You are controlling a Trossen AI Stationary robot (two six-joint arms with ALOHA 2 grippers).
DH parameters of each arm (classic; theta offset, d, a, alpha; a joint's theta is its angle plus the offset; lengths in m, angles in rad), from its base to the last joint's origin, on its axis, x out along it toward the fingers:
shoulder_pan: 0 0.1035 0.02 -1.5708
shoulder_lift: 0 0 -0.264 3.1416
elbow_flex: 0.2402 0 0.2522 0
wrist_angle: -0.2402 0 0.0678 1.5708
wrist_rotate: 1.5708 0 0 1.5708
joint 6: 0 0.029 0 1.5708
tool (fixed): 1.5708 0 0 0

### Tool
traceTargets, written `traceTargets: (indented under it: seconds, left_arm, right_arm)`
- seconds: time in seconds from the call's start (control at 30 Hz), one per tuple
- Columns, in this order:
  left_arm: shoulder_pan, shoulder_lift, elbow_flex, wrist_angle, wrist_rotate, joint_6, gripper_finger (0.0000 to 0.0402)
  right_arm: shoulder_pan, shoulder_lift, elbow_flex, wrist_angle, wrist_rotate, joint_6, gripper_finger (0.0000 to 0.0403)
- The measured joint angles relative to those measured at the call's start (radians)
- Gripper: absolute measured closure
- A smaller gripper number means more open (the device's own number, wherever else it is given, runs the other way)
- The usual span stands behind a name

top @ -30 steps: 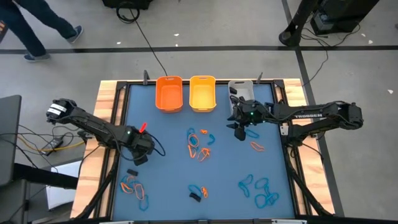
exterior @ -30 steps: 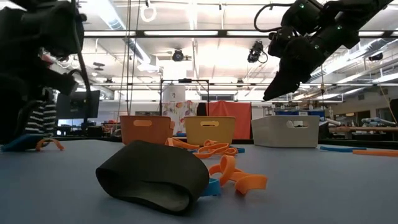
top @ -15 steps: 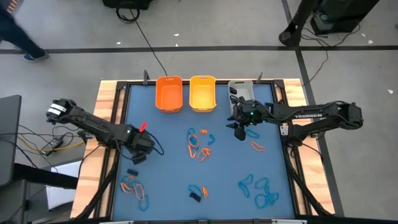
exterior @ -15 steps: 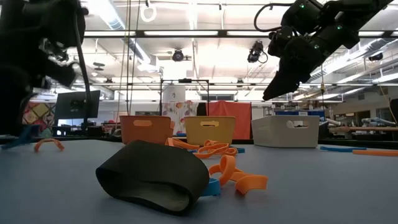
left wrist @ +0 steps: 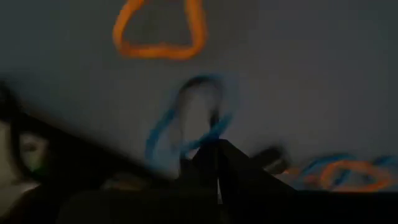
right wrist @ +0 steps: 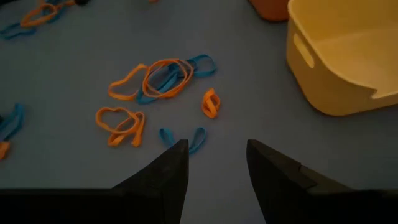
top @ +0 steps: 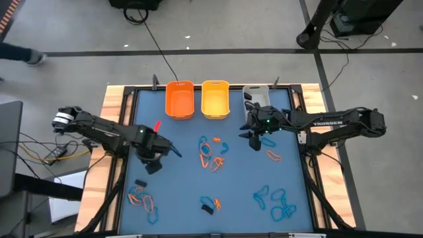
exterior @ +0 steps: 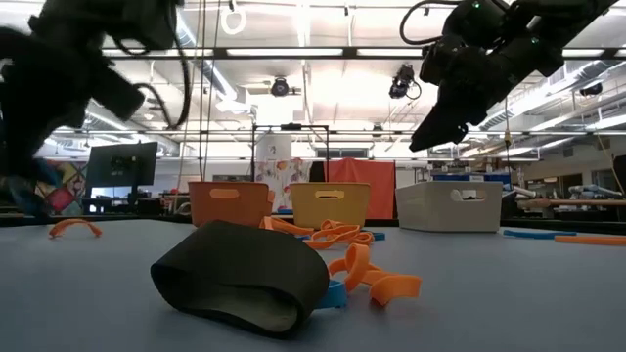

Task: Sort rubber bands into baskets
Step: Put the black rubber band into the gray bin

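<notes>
My left gripper (top: 154,165) hangs over the table's left part, shut on a blue rubber band (left wrist: 186,118), which also shows blurred in the low view (exterior: 27,191). My right gripper (top: 254,141) hovers open near the light grey basket (top: 256,94), with nothing between its fingers (right wrist: 217,155). The orange basket (top: 180,99) and yellow-orange basket (top: 215,98) stand beside the grey one at the far edge. Orange and blue rubber bands lie flat mid-table (top: 211,153). My left gripper pinches the blue rubber band between its two shut fingertips at one end of the loop (left wrist: 210,132), coming from above and pointing down. The rest of the loop hangs free beyond the fingertips. In the low view it is clear of the table.
More bands lie at the near left (top: 142,198), near centre (top: 211,203) and near right (top: 276,201). A black band (top: 140,183) lies near my left gripper, and another black one (exterior: 245,277) lies close to the low camera. An orange band (top: 273,155) lies by my right gripper.
My left gripper has shut on the blue band, risen, and shifted a little toward the table's middle. The band has come up off the table with it. An orange band beside it stayed on the table.
</notes>
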Motion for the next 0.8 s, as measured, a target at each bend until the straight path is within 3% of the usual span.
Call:
traceTargets:
  seconds: [0.27,0.47,0.63,0.8]
  left_arm:
    - [0.075,0.087,0.000,0.053,0.138,0.146,0.0400]
    - [0.105,0.145,-0.008,0.040,0.408,0.233,0.0401]
    - [0.123,0.153,0.032,-0.006,0.311,0.283,0.0400]
    - [0.127,0.122,0.097,0.169,0.079,0.330,0.0399]
  right_arm:
    - [0.004,0.000,0.000,0.007,-0.003,-0.002,0.0229]
    - [0.005,0.000,0.000,0.006,-0.004,0.005,0.0229]
    - [0.009,0.000,0.000,0.006,-0.005,0.005,0.0229]
    - [0.028,0.014,0.000,0.029,-0.003,0.030,0.0229]
